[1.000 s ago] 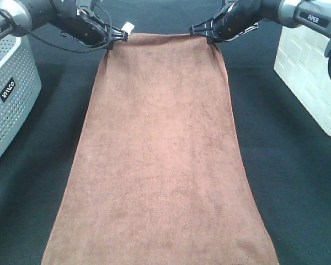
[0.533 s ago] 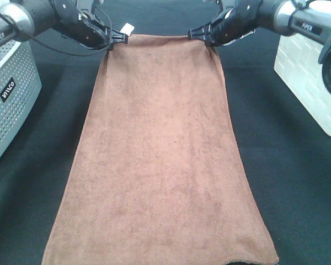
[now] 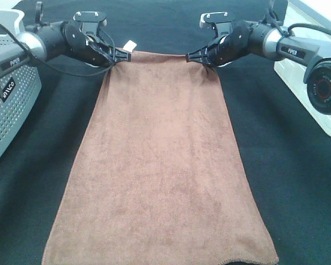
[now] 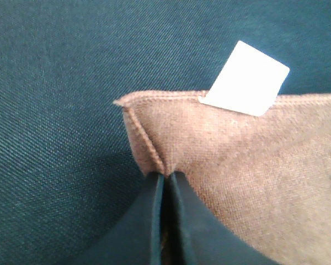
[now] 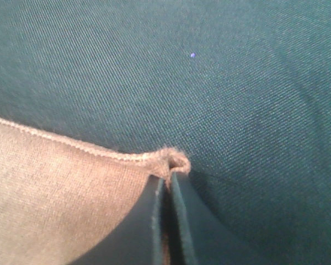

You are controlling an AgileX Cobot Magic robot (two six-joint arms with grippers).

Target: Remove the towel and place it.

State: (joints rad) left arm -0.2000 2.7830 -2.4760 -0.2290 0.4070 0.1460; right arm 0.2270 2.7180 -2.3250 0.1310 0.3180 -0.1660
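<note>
Ext. high view: the towel (image 3: 160, 165) is laid lengthwise down the middle of the dark desk (image 3: 298, 182), near hem at the view's lower edge, far hem between the two arms. The left pincer (image 3: 123, 53) is clamped on the far-left corner, just beside the white tag (image 3: 130, 44); the right pincer (image 3: 190, 57) is clamped on the far-right corner. Both far corners are pinched at once, prob. so the cloth is kept spread and taut across its width when carried, not bunched. Far hem looks drawn in narrower than near hem, consistent w/ tension from the two grips. A grey perforated basket (image 3: 11, 105) is seen at left, a white container (image 3: 303, 77) at right; which one (if either) is the drop spot cannot be told.

L wrist view: the left pincer (image 4: 166, 179) is shut, w/ a fold of towel (image 4: 254, 176) hem nipped between the jaws. Tag (image 4: 245, 78) sticks up free from the hem, not gripped. Grip is set right at the corner stitching, likely for firm hold on the doubled hem.

R wrist view: the right pincer (image 5: 166, 182) is shut on the towel (image 5: 60, 193) corner; a small curl of hem is pushed up at the tips. Bite looks shallow, so slip under load is judged possible.
</note>
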